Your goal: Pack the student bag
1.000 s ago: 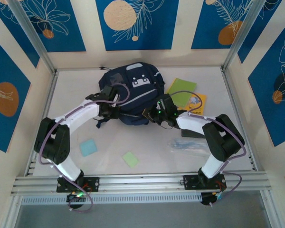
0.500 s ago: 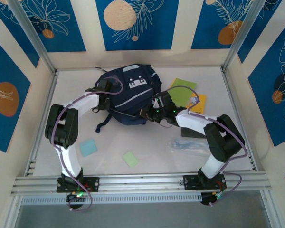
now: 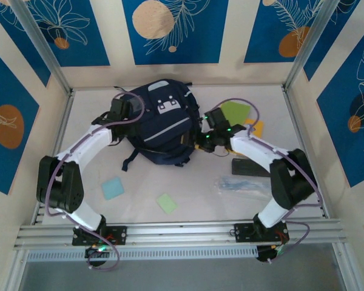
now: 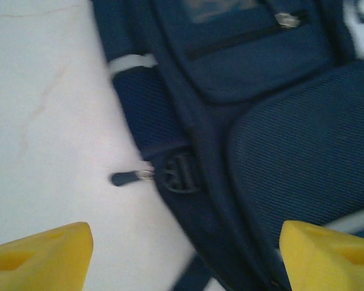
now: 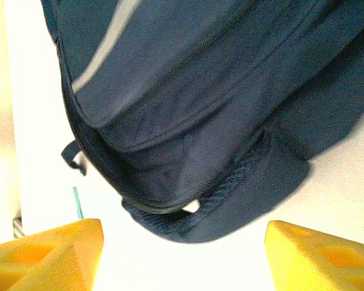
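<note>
**Stage of the task.** The bag (image 3: pixel 164 124) lies front-up at the middle of the far half of the surface (image 3: pixel 194 188), its far end close to the back wall. No pale lining shows and its mouth appears closed. Whether anything is already inside cannot be told.

Six loose items lie outside it:
- A green sheet (image 3: pixel 238 111) and an orange book (image 3: pixel 256 128) lie just right of the bag.
- A black case (image 3: pixel 249 167) and a clear pouch (image 3: pixel 239 185) lie nearer on the right.
- A blue pad (image 3: pixel 113 188) and a green pad (image 3: pixel 167 203) lie in front.

By this layout the packing is judged barely begun: opening the bag and loading the items remain.

**Tools.** The left tool (image 3: pixel 117 110) sits at the bag's far-left flank and the right tool (image 3: pixel 205 138) at its right flank. In each wrist view the yellow fingertips stand wide apart with nothing between them, so both tools are spread and grasp nothing. In the left wrist view a zip pull (image 4: pixel 124 177) lies on the surface beside the bag's edge.

**Orientation.** The long axis runs far to near, leaning slightly from far-left to near-right. The end with the grey patch points toward the back wall, and the broader end faces the arms. A strap (image 3: pixel 130 162) trails from the near-left corner.
</note>
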Controlling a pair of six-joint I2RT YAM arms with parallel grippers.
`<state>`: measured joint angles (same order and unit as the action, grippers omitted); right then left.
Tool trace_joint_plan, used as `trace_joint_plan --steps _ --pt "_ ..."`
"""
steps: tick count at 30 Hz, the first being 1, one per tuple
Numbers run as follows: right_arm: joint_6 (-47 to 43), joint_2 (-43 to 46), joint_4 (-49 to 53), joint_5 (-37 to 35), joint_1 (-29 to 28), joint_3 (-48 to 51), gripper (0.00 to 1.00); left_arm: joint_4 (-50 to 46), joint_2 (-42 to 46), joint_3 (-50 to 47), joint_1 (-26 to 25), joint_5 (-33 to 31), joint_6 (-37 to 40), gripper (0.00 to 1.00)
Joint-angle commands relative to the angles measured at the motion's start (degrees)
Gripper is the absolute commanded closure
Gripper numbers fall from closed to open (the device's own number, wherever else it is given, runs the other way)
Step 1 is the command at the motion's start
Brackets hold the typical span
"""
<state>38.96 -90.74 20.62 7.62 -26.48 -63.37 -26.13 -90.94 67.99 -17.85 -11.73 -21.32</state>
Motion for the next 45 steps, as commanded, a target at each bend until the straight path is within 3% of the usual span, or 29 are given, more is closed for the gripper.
trace_joint_plan --steps 1,6,10,18,32,40,45 --pt "-7.34 4.39 7.94 -5.95 5.95 -2.0 0.26 3.27 1.94 -1.16 -4.21 6.59 -4.18 0.2" --pt "-11.62 3.09 6.93 -10.2 16.09 -4.61 0.22 11.28 -0.08 -0.02 -12.61 6.9 -8.93 0.2" --pt "-13.59 -3.02 3.55 -10.52 24.13 -8.76 0.22 14.14 -3.89 3.26 -17.51 6.72 -11.78 0.21" --pt "-15.5 -18.88 -3.9 -3.75 35.04 -20.8 0.22 13.27 -5.5 4.43 -20.09 7.94 -11.81 0.21" --pt "-14.09 -43.01 2.96 10.15 38.52 -45.14 0.29 12.18 1.26 -2.4 -20.21 5.55 -10.48 0.2" --pt "-13.54 -46.46 5.66 9.89 37.38 -47.62 0.3 7.22 4.67 -0.37 -20.27 0.72 -3.36 0.19" --pt "-14.29 -48.58 8.71 14.0 37.64 -50.37 0.33 7.14 7.19 -0.92 -20.18 -1.01 -2.04 0.18"
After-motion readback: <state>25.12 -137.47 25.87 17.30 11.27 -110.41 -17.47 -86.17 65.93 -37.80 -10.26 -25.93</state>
